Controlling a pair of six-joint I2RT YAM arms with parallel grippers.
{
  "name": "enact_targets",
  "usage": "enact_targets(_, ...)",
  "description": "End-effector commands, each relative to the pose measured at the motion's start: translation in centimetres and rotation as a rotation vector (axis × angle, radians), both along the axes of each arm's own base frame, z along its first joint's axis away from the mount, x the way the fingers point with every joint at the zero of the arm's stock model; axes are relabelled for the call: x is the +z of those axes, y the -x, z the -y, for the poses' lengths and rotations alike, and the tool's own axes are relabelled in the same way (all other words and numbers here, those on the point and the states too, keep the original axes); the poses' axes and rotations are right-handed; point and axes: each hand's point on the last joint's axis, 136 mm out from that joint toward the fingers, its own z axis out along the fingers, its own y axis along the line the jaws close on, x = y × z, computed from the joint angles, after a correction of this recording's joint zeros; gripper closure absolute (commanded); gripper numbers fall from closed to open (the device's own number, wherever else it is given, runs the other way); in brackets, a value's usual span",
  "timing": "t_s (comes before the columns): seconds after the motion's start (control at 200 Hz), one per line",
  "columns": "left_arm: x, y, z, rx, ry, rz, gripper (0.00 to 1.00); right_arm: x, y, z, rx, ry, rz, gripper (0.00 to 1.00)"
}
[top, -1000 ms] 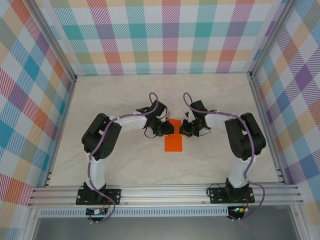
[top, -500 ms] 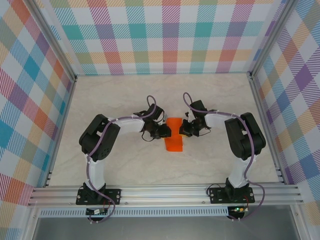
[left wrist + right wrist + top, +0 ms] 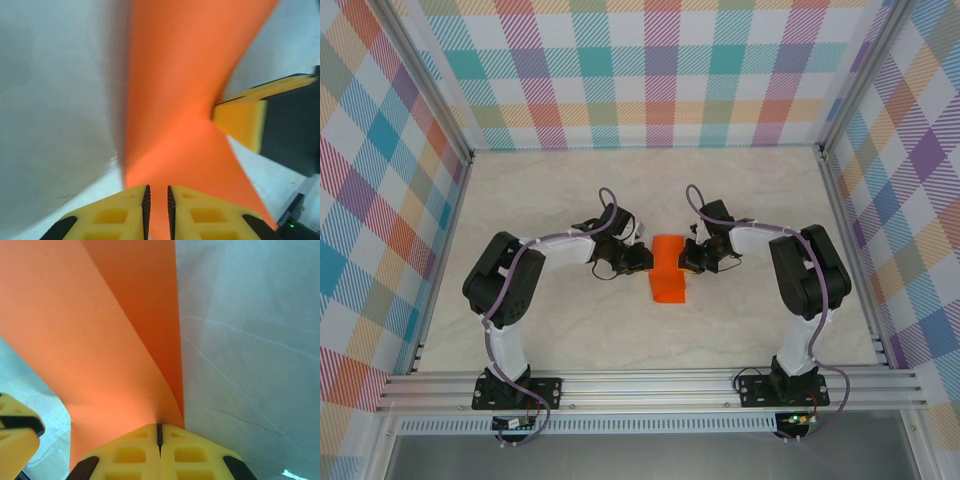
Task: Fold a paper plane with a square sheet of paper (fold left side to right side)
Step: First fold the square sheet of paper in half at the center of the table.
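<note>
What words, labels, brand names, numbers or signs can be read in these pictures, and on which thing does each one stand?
None can be read.
The orange paper sheet is plain; the yellow left gripper and right gripper bear no print.
The small board under the left arm's base: too small to read.

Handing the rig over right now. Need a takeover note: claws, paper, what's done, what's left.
Left claw: jaws nearly closed on nothing, moving away from the left side of the folded sheet of paper, with a thin gap showing.
Right claw: shut on the sheet's other side.
Paper: middle of the table, between the two claws, bowed up rather than lying flat.
Done: left side brought over to the right. No pressed crease visible, no plane shape.
Left: flatten the crease, then the remaining plane folds.
</note>
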Motion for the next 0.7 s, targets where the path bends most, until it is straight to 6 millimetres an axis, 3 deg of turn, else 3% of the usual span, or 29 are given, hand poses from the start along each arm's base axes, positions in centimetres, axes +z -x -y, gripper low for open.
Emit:
enact_targets(0.0,1.2,-0.8,3.0,-0.051,0.079,0.019,0.81,-4.5,3.1,2.7,0.012,0.178,-0.122,0.98)
enact_targets(0.265,-1.9,-2.2,4.5,-0.063,0.054,-0.017,0.82,-4.5,3.1,2.9,0.014,0.19,-0.123,0.98)
enact_targets(0.455,-3.6,-2.5,2.8,-0.031,-0.027,-0.008,0.81,-4.5,3.2,3.2,0.021,0.211,-0.123,0.98)
enact_targets(0.7,-3.4,-4.7,0.8,0.048,-0.032,0.027,0.81,-4.8,3.3,3.6,0.023,0.238,-0.129,0.98)
